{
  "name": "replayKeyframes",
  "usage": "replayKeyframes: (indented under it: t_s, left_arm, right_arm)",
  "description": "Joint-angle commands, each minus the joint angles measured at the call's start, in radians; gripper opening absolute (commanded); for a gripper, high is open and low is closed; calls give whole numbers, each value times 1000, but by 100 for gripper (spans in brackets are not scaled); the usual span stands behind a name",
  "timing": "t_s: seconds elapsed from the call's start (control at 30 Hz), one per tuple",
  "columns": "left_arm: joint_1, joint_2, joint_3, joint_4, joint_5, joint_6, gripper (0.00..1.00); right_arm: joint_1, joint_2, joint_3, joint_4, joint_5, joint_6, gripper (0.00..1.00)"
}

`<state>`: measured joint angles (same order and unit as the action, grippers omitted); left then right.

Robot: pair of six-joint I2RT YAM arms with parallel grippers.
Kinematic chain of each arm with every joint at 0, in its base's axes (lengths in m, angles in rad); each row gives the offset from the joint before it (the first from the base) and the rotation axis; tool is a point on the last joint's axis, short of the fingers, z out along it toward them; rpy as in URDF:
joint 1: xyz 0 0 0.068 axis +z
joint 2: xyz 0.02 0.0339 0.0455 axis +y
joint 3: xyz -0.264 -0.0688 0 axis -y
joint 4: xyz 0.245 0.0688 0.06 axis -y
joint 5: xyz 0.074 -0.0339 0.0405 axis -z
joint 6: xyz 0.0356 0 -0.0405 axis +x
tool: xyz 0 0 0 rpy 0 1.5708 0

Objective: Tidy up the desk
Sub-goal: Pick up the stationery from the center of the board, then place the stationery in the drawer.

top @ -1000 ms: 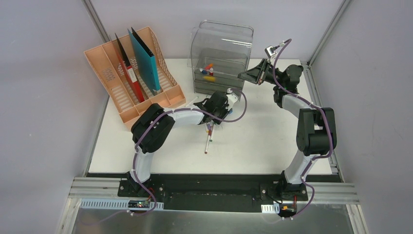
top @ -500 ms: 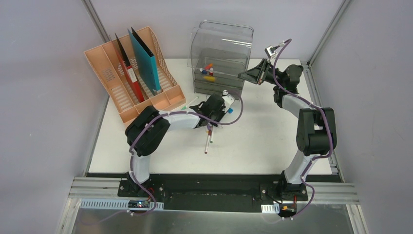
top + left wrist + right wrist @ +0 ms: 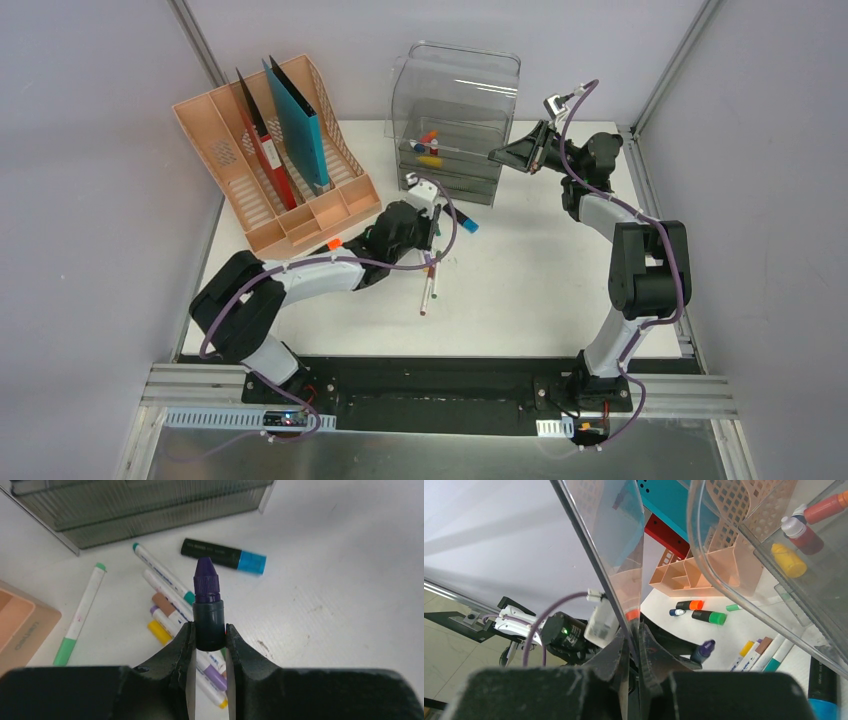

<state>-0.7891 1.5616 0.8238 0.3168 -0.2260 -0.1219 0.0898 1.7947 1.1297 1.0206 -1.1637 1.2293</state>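
Observation:
The white desk (image 3: 560,290) carries a scatter of pens. My left gripper (image 3: 209,630) is shut on a small dark bottle with a purple cap (image 3: 207,600), held just above several markers (image 3: 172,605). From above, that gripper (image 3: 435,232) hangs in front of the clear grey drawer box (image 3: 455,90). A black highlighter with a blue cap (image 3: 225,556) lies just beyond the bottle. My right gripper (image 3: 635,647) is shut on the thin edge of the box's clear lid (image 3: 609,545), beside the box's right side (image 3: 497,155).
A peach file rack (image 3: 270,150) with red and teal folders stands at the back left. A green-ended marker (image 3: 82,612) lies near it. Small bottles (image 3: 428,145) sit in the open box. A long marker (image 3: 430,285) lies mid-desk.
The left arm's elbow swung down and left, and its gripper drew back leftward. Its jaws narrowed onto the purple-capped bottle. The right arm has not moved.

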Motion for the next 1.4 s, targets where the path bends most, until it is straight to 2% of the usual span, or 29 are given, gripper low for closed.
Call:
replayKeyframes:
  t_s: [0.0, 0.13, 0.33, 0.53, 0.77, 0.97, 1.17, 1.37]
  left_arm:
    - [68, -55, 11, 156, 81, -145, 0]
    - [130, -40, 18, 261, 185, -265, 0]
    - [163, 32, 74, 383, 211, -378, 0]
    - [163, 128, 195, 363, 186, -522, 0]
    - [163, 211, 380, 142, 65, -726, 0]
    - [162, 272, 443, 110, 6, -891, 0]
    - [163, 324, 468, 154, -23, -1018, 0]
    - [160, 328, 385, 334, -45, -1081, 0]
  right_arm:
    - [18, -7, 23, 13, -39, 41, 5]
    - [19, -9, 23, 14, -41, 41, 5]
    - [19, -9, 24, 14, -40, 41, 5]
    - [19, -10, 24, 13, -42, 41, 5]
    - [19, -11, 25, 15, -42, 41, 5]
    - [18, -11, 27, 14, -44, 42, 6]
    - [21, -13, 26, 18, -44, 44, 5]
    - [20, -19, 28, 22, -45, 51, 6]
